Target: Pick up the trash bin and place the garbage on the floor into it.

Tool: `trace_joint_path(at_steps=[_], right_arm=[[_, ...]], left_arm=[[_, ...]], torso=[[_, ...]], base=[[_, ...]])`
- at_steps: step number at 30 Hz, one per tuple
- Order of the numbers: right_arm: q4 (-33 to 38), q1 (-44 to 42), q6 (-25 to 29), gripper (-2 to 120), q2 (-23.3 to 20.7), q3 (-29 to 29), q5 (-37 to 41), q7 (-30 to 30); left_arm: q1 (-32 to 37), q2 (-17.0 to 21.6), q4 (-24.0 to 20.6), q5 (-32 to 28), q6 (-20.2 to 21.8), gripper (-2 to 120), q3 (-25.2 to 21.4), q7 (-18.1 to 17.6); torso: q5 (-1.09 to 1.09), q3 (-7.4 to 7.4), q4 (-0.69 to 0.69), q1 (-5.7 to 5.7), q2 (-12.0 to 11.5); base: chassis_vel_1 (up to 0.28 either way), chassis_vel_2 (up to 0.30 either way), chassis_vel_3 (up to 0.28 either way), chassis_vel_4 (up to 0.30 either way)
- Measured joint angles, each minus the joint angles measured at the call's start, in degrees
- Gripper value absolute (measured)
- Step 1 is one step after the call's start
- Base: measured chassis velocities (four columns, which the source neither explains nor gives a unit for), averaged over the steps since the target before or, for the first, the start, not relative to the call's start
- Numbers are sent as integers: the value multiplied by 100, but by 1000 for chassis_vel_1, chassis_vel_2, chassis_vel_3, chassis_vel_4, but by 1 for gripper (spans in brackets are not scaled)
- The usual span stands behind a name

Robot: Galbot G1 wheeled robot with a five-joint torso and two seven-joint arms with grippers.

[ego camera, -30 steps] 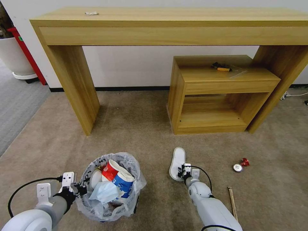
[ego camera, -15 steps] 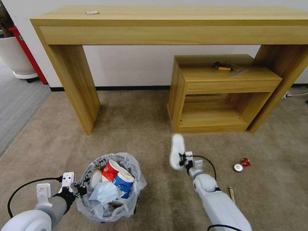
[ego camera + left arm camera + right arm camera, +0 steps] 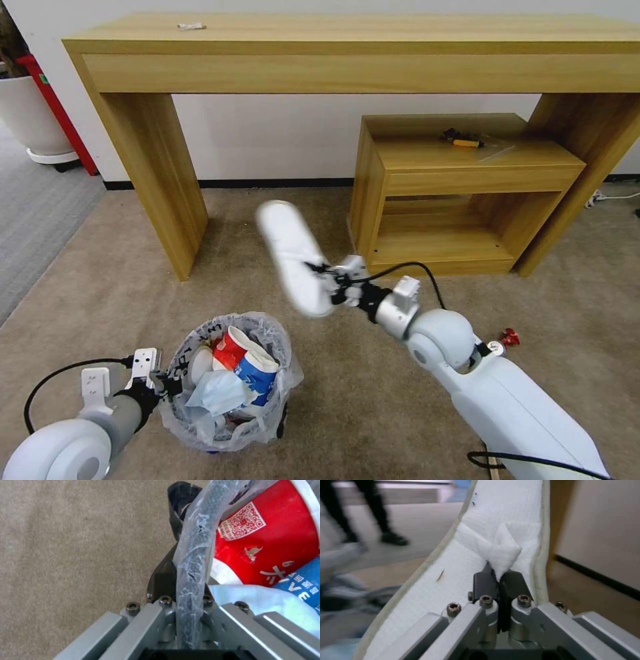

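Beige carpet (image 3: 280,233) runs under a long wooden table (image 3: 347,50) and a low wooden shelf unit (image 3: 453,193) along the back wall. At the lower left of the head view, the left gripper (image 3: 167,387) has its jaws closed on the bag-covered rim of the trash bin (image 3: 230,383), which is stuffed with a red cup (image 3: 230,348), a blue cup (image 3: 257,375) and pale tissue. Near the frame's middle, the right gripper (image 3: 331,288) pinches a fold of a white slipper (image 3: 292,257), blurred and seemingly held above the floor, up and right of the bin. A crushed red can (image 3: 501,341) lies at middle right beside the right arm.
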Motion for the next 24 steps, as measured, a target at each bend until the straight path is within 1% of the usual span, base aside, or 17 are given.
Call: trace_joint_path(at_steps=[1,2,3,5,6,7,9,10,14,17,19,22,24], right_arm=[[1,60,-1,0,6,-230,-92,-40],[1,60,-1,0,6,-230,-92,-40],[-31,120,12,0,34,-445,-225,-84],[-190,244,64,0,215,-809,-579,-177],[-318,291,97,0,378,-953,-786,-211],[-318,291,97,0,378,-953,-786,-211],[-488,343,185,0,596,-1092,-1061,-261],[-608,357,232,0,772,-1193,-1321,-349],[-754,357,290,0,894,-1289,-1524,-380],[-976,361,395,0,997,-1320,-1843,-475],[-1030,364,405,0,1021,-1339,-1869,-477],[-1231,370,456,0,1133,-1398,-1960,-476],[-1491,371,570,0,1287,-1438,-2115,-470]], left_arm=[[-42,54,10,-158,0,0,38,-94],[-42,54,10,-158,0,0,38,-94],[-87,99,19,-301,0,0,73,-168],[-160,178,47,-468,0,0,131,-235],[-177,223,59,-512,0,0,162,-267],[-177,223,59,-512,0,0,162,-267],[-184,291,66,-538,0,0,203,-290],[-187,346,65,-578,0,0,234,-318],[-178,396,31,-630,0,0,234,-353],[-129,449,-39,-673,0,0,163,-354],[-122,451,-43,-674,0,0,149,-357],[-112,451,-66,-675,0,0,137,-358],[-101,454,-125,-697,0,0,140,-361]], torso=[[0,0,0,0,0],[0,0,0,0,0],[1,0,-1,0,0],[-1,0,-1,0,0],[0,0,-1,0,0],[0,0,-1,0,0],[0,0,0,0,0],[0,1,1,0,0],[0,0,0,0,0],[0,0,-1,0,0],[0,0,-1,0,0],[0,0,0,0,0],[0,0,0,0,0]], base=[[0,0,0,0],[0,0,0,0],[0,0,0,0],[0,0,0,0],[0,0,0,0],[0,0,0,0],[0,0,0,0],[0,0,0,0],[0,0,0,0],[0,0,0,0],[0,0,0,0],[0,0,0,0],[0,0,0,0]])
